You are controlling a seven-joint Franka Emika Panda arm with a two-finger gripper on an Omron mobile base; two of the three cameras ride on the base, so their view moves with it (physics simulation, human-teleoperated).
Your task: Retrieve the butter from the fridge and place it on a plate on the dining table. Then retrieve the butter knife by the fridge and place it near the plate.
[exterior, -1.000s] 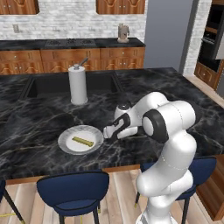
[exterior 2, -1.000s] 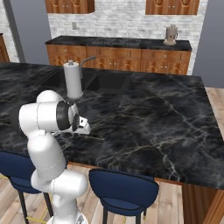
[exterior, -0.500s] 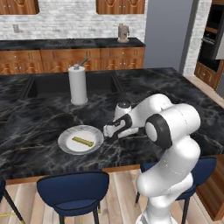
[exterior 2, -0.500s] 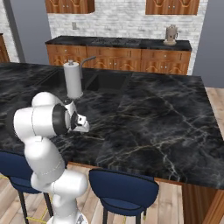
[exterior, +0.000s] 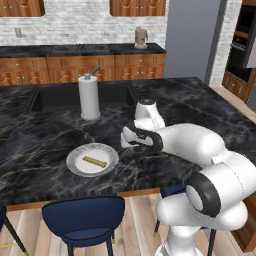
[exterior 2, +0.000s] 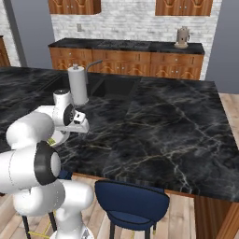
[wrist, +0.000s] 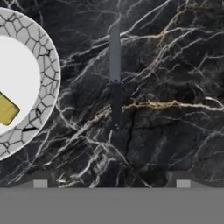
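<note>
My claw (wrist: 111, 181) is hanging spread wide over the dining table (wrist: 175, 65), its two fingertips (wrist: 40, 180) standing well apart with nothing between them. Straight ahead of it the butter knife (wrist: 115, 78) is lying flat on the black marble, a slim dark grey piece with its paler blade pointing away from me. From the left base view my claw (exterior: 126, 138) is sitting low over the table (exterior: 200, 107), just beside the plate (exterior: 75, 167). The plate (wrist: 46, 65) is resting close to the knife without touching it, and the butter (wrist: 6, 109) is lying on it; the same yellow-olive stick (exterior: 95, 161) is showing near the plate's middle. Farther back on the table a paper towel roll (exterior: 89, 96) is standing upright. Beyond that, the grey fridge (exterior: 192, 37) is rising against the far wall.
</note>
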